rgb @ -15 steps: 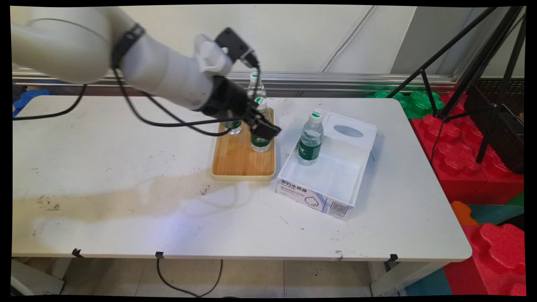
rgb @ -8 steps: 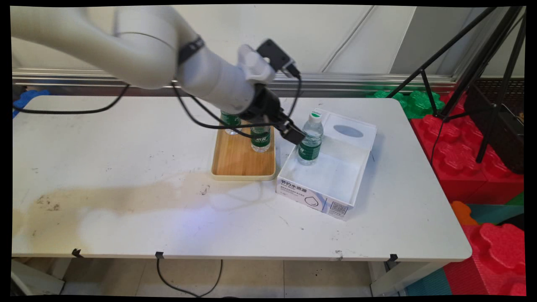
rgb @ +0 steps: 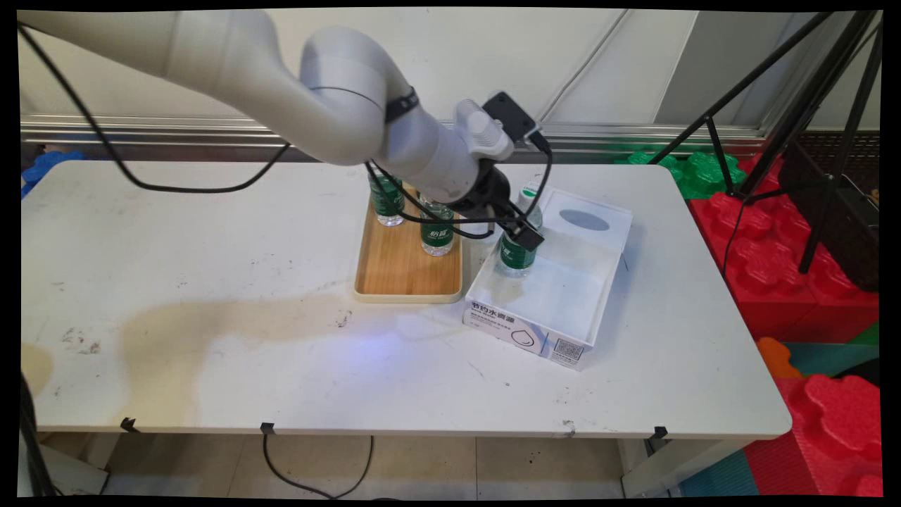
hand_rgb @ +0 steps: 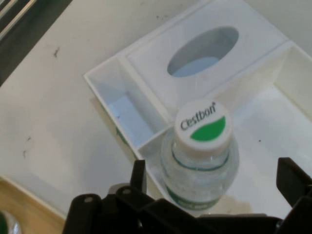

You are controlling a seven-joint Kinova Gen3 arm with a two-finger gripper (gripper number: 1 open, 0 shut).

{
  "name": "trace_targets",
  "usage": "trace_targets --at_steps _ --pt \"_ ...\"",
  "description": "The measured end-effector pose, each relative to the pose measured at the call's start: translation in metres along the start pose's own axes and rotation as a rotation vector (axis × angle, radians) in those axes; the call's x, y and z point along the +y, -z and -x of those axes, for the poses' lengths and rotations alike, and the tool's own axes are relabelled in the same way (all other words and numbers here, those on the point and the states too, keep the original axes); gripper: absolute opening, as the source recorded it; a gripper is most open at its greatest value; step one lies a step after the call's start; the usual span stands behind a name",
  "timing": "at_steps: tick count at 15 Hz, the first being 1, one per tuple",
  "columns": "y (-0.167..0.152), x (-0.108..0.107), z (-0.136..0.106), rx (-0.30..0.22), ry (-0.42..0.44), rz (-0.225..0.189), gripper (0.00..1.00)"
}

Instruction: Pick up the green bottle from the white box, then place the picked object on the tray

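Here, gripper (hand_rgb: 214, 180) spread wide around a capped water bottle (hand_rgb: 201, 156), bottle upright inside white box (hand_rgb: 146, 73), wooden tray (rgb: 405, 271) beside it.

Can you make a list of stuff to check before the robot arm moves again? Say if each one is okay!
1. Bottle in the white box upright, cap on: ok.
2. Gripper open: ok; one finger shows each side of the bottle in the hand view.
3. Fingers touching that bottle: cannot tell.
4. White box flat on the table: ok.
5. Two bottles on the wooden tray upright: ok.
6. Black cable clear of the tray bottles: not ok, it hangs across them.
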Motion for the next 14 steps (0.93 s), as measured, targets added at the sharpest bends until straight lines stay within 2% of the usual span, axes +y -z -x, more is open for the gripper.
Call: trace_targets --at_steps 3,8,9,14 --pt "-0.019 0.001 -0.003 -0.007 0.0 0.003 1.0" --pt "-0.033 0.002 -0.004 -0.013 0.009 0.0 1.0" --pt "-0.035 0.002 -0.004 -0.013 0.012 -0.003 0.0" --pt "-0.038 0.001 -0.004 -0.008 0.02 -0.013 0.0"
